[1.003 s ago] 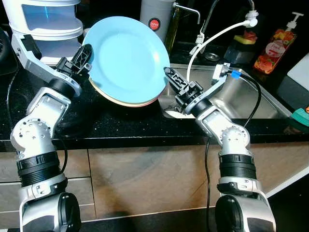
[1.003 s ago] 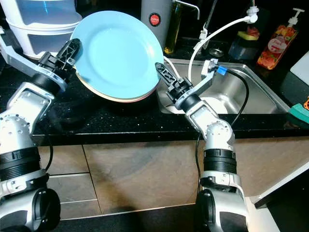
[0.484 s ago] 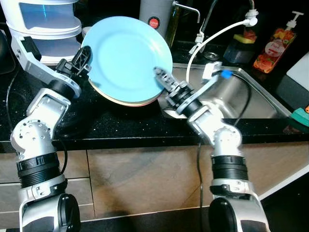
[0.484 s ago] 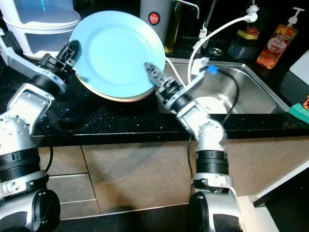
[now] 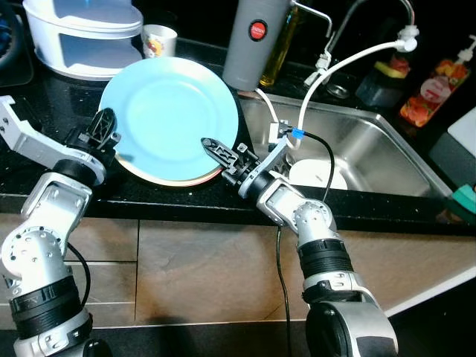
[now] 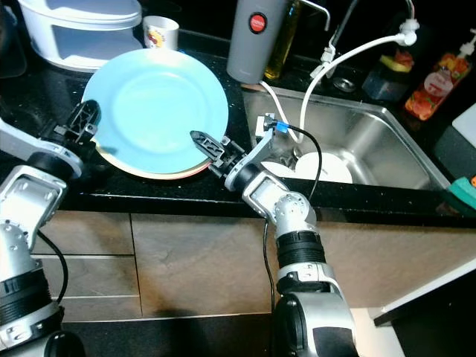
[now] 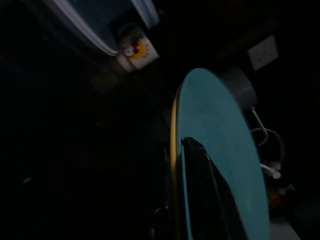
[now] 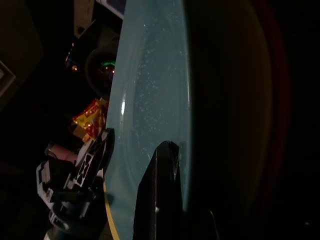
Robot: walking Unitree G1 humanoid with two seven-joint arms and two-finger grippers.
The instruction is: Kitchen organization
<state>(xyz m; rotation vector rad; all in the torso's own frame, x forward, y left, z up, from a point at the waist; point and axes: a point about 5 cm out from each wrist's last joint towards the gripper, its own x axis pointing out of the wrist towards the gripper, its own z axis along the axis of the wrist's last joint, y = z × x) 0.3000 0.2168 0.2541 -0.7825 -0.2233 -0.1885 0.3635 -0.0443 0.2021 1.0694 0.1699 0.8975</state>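
Observation:
A light blue plate [image 5: 167, 119] lies on top of a cream plate [image 5: 178, 181]; the pair is held tilted just over the black counter [image 5: 111, 195]. My left gripper [image 5: 104, 134] is shut on the stack's left rim, one finger [image 7: 200, 190] lying across the blue face [image 7: 220, 150]. My right gripper [image 5: 216, 151] is shut on the lower right rim, with a finger [image 8: 160, 195] pressed on the blue plate [image 8: 150, 90]. The fingers behind the plates are hidden.
A steel sink [image 5: 372, 149] with a white plate [image 5: 320, 172] in it lies to the right. Behind the plates stand a grey flask [image 5: 249, 44], a small cup [image 5: 155, 41] and a white container [image 5: 85, 37]. A soap bottle [image 5: 435, 93] stands at the far right.
The camera has shifted. My right gripper has swung left from beside the plates and closed on their right rim. The plates now sit lower and flatter, close to the counter.

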